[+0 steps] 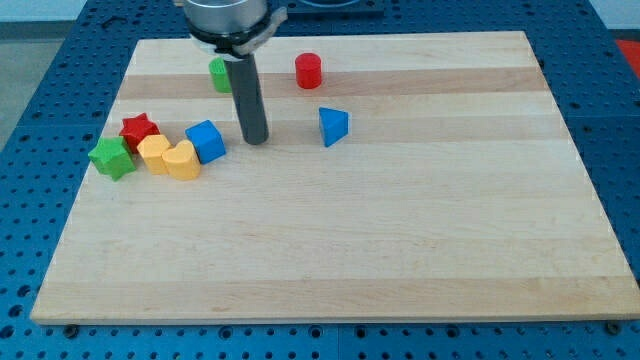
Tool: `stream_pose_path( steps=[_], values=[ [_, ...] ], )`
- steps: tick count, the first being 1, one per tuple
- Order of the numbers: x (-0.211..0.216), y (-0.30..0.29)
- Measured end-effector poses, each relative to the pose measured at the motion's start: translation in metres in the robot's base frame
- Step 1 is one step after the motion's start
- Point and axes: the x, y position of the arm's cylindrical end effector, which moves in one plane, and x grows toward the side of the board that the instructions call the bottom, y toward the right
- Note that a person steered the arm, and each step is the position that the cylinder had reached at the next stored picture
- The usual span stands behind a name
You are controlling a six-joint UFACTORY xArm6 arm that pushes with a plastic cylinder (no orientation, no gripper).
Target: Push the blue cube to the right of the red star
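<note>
The blue cube [206, 140] sits on the wooden board at the view's left. The red star [139, 130] lies to its left, with a yellow block between them. My tip [256, 139] is at the end of the dark rod, just to the right of the blue cube with a small gap, not touching it.
A green star [112, 157] lies below-left of the red star. Two yellow blocks [170, 157] touch the blue cube's lower left. A green block [220, 74] is partly hidden behind the rod. A red cylinder [308, 70] and a blue triangular block [333, 126] lie to the right.
</note>
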Motion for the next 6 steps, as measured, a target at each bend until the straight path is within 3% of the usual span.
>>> stream_pose_path(
  steps=[2,6],
  values=[
    [0.012,-0.002],
    [-0.001,-0.063]
  ],
)
